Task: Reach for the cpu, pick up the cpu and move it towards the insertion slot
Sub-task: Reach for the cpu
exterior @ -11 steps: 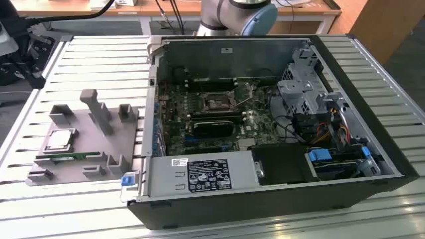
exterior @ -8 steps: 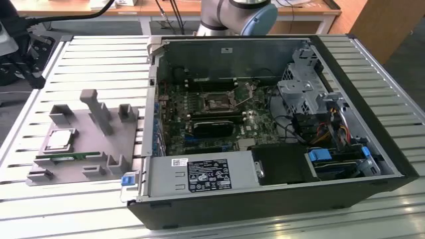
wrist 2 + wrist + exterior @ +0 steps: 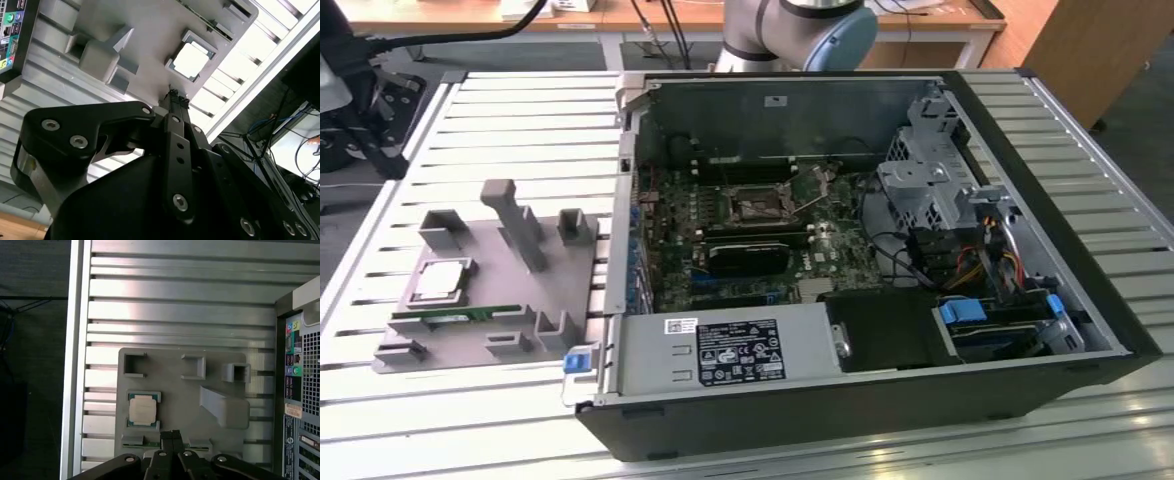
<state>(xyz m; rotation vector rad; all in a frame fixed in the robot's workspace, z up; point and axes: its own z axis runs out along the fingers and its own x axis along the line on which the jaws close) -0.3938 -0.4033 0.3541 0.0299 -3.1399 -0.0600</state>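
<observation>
Jaws closed, hanging near the cpu (image 3: 142, 409), apart.

Bright daylight, glare on slatted table (image 3: 175, 315), soft shadows

There is one cpu (image 3: 443, 279) and one green memory stick (image 3: 458, 313), with one grey holder tray (image 3: 507, 287). One open computer case (image 3: 854, 410) counts one insertion slot (image 3: 757, 208), one long black card (image 3: 750, 258) and one power supply (image 3: 720, 352). There is one tool (image 3: 171, 433) and one slatted worktop (image 3: 520, 110).
</observation>
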